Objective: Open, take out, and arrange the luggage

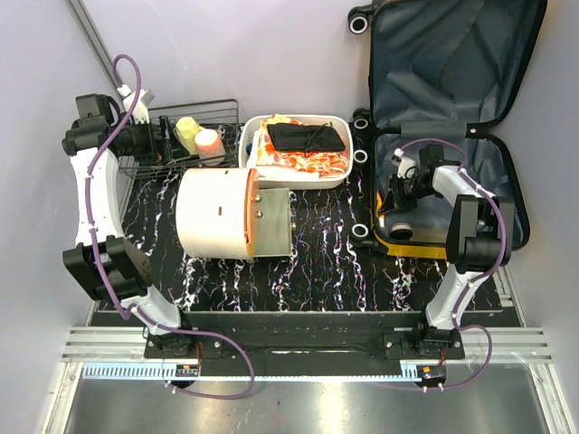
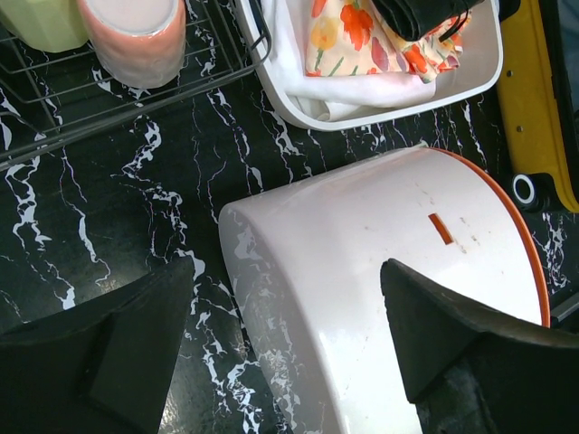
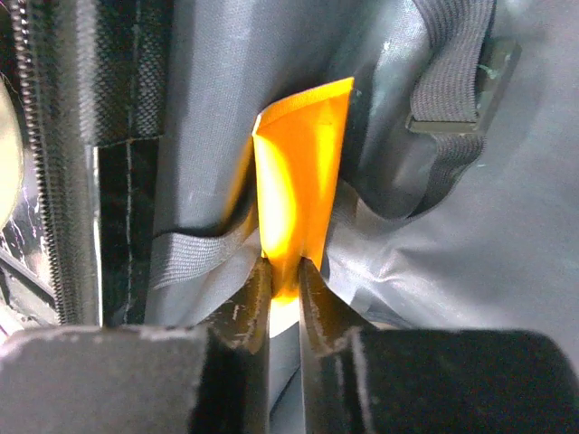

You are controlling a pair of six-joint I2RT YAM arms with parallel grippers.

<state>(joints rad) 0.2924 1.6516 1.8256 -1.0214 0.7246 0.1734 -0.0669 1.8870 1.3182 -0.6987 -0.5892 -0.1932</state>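
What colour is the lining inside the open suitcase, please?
Dark grey lining; top external view.

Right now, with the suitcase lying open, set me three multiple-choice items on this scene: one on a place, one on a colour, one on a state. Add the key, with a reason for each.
1. Where is the right end effector?
A. Inside the open luggage
B. Folded back at its own base
C. Across on the left arm's side

2. What colour is the flat item that it pinches?
A. Blue
B. Orange
C. Green

3. How is the left end effector?
A. Shut tight, empty
B. Half shut on something
C. Wide open, empty

Key:
1 A: the right wrist view shows grey lining and straps all around it.
2 B: the item glows orange against that grey lining.
3 C: its jaws stand far apart and grip nothing.
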